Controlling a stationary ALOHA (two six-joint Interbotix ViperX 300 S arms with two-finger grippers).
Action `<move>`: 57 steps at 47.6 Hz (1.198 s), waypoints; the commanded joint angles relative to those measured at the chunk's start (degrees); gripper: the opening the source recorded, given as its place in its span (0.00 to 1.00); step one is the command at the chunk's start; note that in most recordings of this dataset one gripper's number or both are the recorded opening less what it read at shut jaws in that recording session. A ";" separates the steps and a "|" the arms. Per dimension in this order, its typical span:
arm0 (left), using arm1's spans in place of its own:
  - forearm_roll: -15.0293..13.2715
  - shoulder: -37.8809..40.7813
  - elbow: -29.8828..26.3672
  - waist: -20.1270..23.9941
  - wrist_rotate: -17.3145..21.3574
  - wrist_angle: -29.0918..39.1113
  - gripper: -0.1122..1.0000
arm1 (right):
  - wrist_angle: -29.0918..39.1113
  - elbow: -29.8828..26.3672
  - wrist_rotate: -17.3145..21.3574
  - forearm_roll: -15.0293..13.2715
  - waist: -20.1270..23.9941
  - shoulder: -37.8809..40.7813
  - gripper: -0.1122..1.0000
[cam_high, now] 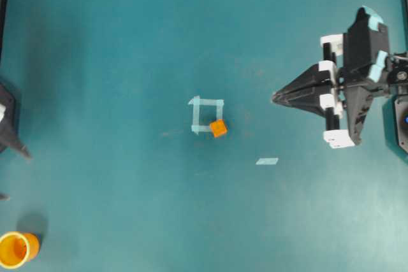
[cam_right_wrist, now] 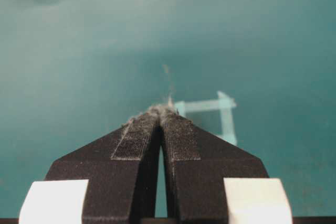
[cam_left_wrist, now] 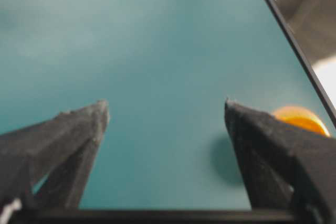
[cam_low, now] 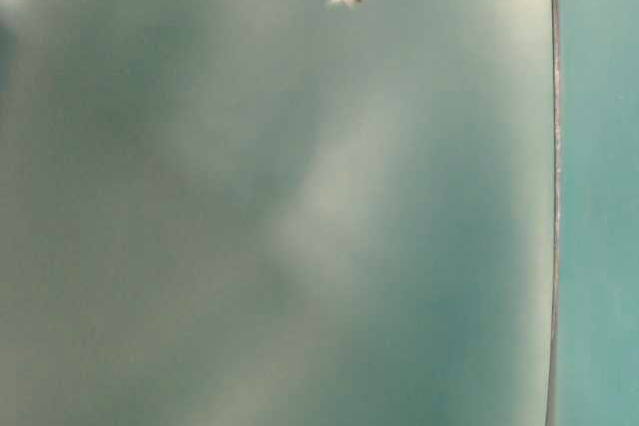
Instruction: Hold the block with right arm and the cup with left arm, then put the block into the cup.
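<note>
Small orange block [cam_high: 218,128] lying on the teal bench [cam_high: 115,62], touching the lower right corner of the pale tape square [cam_high: 206,115]. Plain flat faces, probably light and stiff; best pinched across two opposite faces, low enough not to tip or squirt out. Tilted a little against the tape lines, so a matching wrist turn likely needed.

Orange cup [cam_high: 18,249] upright, far to the lower left of the tape square, near the bench's corner. Thin plastic by the look of it, light, easy to knock over or squeeze out of round; best taken around the wall from the side, gently, with the mouth kept clear for the block.

Right gripper [cam_high: 276,98] well to the right of the tape square, tips pointing toward it, jaws pressed together and holding nothing. Left gripper [cam_left_wrist: 165,109] at the bench's left edge above the cup, jaws spread wide and empty, the cup peeking out behind one finger [cam_left_wrist: 273,145] in the wrist view.

Loose strip of tape [cam_high: 267,161] below and to the right of the square. No brand, label or readable writing anywhere.
</note>
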 commanded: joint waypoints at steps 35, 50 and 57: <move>0.09 19.34 -0.88 -28.48 -13.18 -9.05 0.89 | 3.16 -6.15 0.35 0.26 -0.09 6.33 0.10; 0.53 33.31 -2.72 -29.27 -15.03 -16.96 0.89 | 3.60 -7.03 0.35 0.26 -0.09 7.82 0.10; 0.62 35.60 -2.29 -26.02 -15.29 -16.08 0.89 | 5.19 -7.91 0.35 0.26 -0.09 9.14 0.10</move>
